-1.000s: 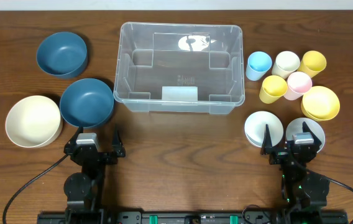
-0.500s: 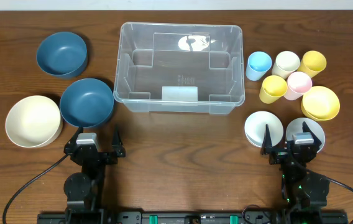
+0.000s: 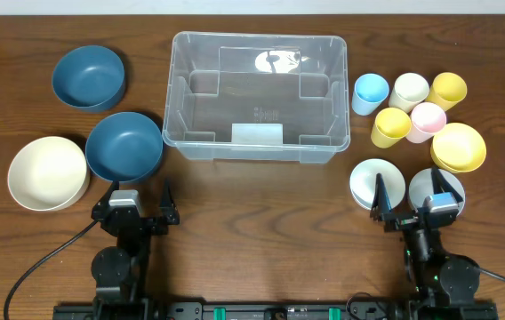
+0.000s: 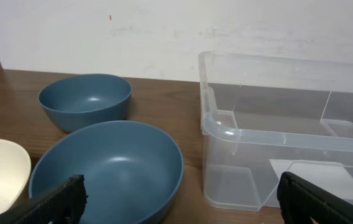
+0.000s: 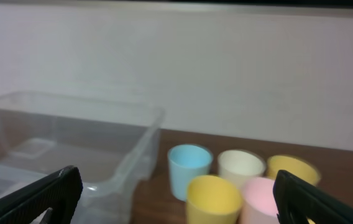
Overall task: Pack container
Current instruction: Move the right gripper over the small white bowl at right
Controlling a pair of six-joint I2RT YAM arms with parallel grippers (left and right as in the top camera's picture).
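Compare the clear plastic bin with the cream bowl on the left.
The clear rectangular plastic bin is see-through; the round cream bowl is opaque. The bin is boxy and far larger than the bowl. The bin sits mid-table; the bowl far left. Both stand upright and empty.

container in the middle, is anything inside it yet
Nothing is packed in the container: the overhead view shows only its moulded ridges, a white label near the front wall and the table through its clear floor. A glare patch hides a small spot at the back.
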